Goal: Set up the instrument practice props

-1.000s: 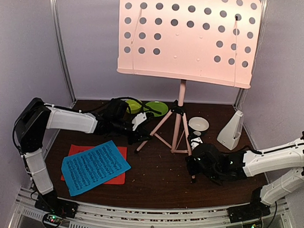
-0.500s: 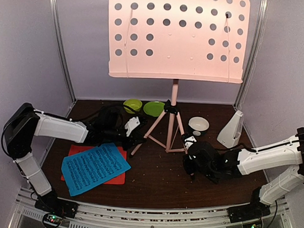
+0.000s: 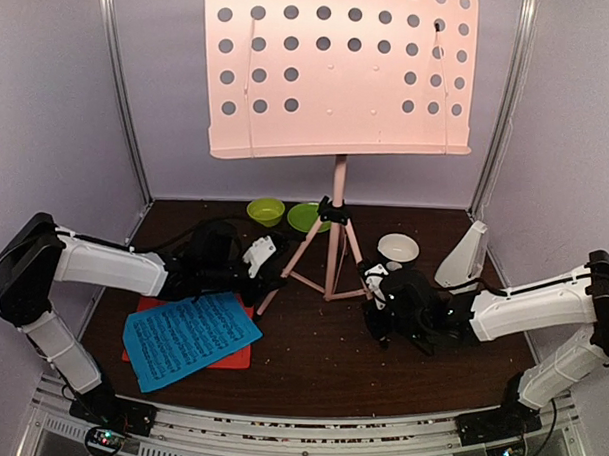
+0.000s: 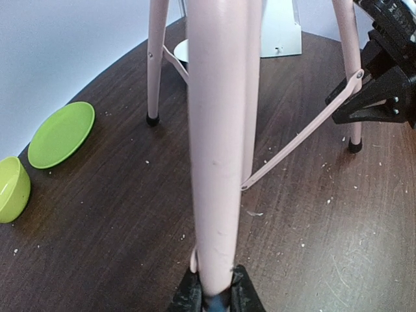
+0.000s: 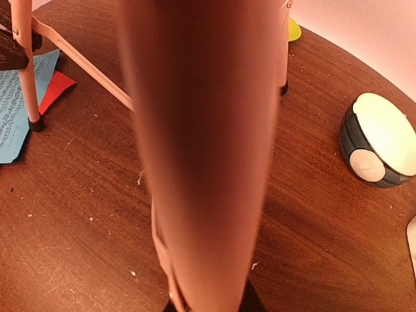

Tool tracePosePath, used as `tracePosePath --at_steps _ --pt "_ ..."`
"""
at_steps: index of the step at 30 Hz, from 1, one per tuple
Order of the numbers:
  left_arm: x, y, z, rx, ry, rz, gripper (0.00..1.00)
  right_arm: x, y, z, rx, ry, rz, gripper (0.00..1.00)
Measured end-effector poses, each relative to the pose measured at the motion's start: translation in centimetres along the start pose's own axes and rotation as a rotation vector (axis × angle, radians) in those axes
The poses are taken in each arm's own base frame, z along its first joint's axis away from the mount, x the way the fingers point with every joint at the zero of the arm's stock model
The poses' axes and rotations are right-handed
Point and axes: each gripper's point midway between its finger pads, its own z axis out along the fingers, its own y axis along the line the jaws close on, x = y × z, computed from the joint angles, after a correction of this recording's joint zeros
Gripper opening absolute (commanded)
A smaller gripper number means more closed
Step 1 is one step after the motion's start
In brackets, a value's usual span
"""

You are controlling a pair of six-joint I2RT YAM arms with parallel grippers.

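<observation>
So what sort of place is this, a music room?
Likely a robot test booth: plain walls enclose a dark table, two robot arms are mounted at its near edge, and both hold a pink music stand.

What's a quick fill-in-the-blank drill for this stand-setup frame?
1. The left hand and right hand each clamp a ___ of the music stand.
2. The blue sheet lies on the ___ sheet.
3. The plate and the bowl beside it are ___.
Missing: leg; red; green.

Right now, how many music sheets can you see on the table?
1: the blue sheet lies at the front left, partly covering the red sheet beneath it. Others could be hidden underneath.
</observation>
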Motion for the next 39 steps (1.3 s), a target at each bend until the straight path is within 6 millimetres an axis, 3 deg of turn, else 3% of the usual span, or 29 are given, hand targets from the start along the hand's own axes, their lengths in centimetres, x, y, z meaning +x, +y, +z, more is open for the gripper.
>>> tracePosePath --at_steps 6,10,15,18,20,23,26,31,39 --pt "-0.3 -0.8 0.3 -0.013 -0.001 -0.034 0.02 0.0 -0.6 0.0 -0.027 -0.017 0.006 0.18" --pt "-0.4 -1.0 0.3 -0.016 0.000 -0.046 0.24 0.2 -1.4 0.2 -0.009 -0.018 0.040 0.28" --pt "-0.2 -1.6 0.3 0.003 0.011 -0.067 0.52 0.5 -2.4 0.0 0.013 -0.013 0.078 0.54" --pt "-0.4 -1.9 -0.2 0.005 0.011 -0.096 0.64 0.5 -2.9 -0.6 0.026 -0.015 0.091 0.64" --pt "-0.8 -1.8 -1.0 -0.004 0.005 -0.126 0.78 0.2 -3.1 -1.1 0.026 -0.026 0.099 0.69" --pt "-1.5 -0.7 -2.4 -0.033 -0.006 -0.203 0.85 -0.4 -3.5 -2.0 0.026 -0.048 0.119 0.83" --pt "-1.3 1.7 -4.3 -0.089 0.000 -0.343 0.91 -0.9 -4.0 -2.9 0.031 -0.072 0.144 0.95" --pt "1.7 6.5 -8.7 -0.243 0.042 -0.618 0.97 -1.3 -4.6 -4.2 0.035 -0.100 0.165 0.98" --pt "11.1 12.2 -17.5 -0.489 0.209 -1.005 0.97 -1.2 -4.8 -4.9 0.026 -0.104 0.186 0.98"
